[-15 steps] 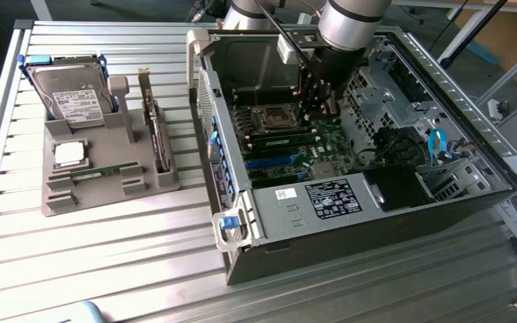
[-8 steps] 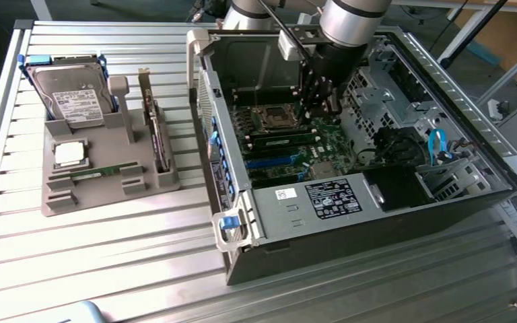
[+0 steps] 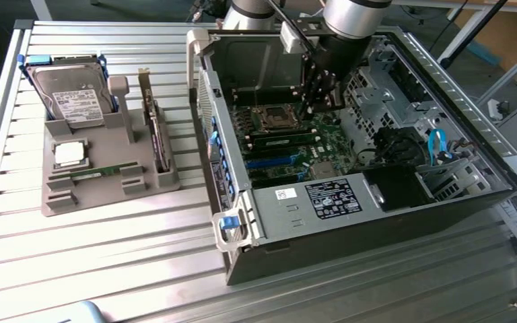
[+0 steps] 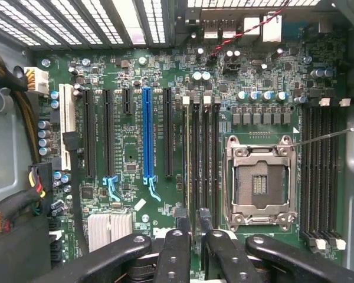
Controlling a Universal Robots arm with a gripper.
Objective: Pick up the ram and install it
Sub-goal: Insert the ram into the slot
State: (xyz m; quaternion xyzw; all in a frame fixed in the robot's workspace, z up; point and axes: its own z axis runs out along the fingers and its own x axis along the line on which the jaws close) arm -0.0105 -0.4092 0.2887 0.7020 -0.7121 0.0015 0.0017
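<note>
Slatted metal counter [image 3: 106,256], w/ an open PC case [image 3: 268,222] lying on its side at the exterior view's right. A grey tray [image 3: 88,202] sits at that view's left. The tray carries an HDD [image 3: 75,94], a silver CPU chip [image 3: 68,153], an upright expansion card [image 3: 157,138] and a spare stick [image 3: 97,172] lying flat (the holder pair just nearer than it is bare).

The arm [image 3: 353,17] reaches down into the case. The hand [image 3: 323,101] hangs over the mobo beside the CPU socket [image 3: 281,118]. In the wrist view the hand [image 4: 193,227] has its fingers [image 4: 176,253] a narrow gap apart, w/ nothing seen gripped btwn them. Memory slots run straight out from the tips, next to the empty socket [image 4: 259,180].

The ram [image 3: 285,140] looks seated in a slot just nearer than the socket, below the hand and not held.

Tight surroundings: a metal drive cage [image 3: 375,101] close on the exterior view's right of the hand, and the case wall behind it. A blue cable [image 3: 436,145] lies farther right. A blue slot [image 4: 146,132] and a cable bundle [image 4: 12,200] lie well off to the side.
</note>
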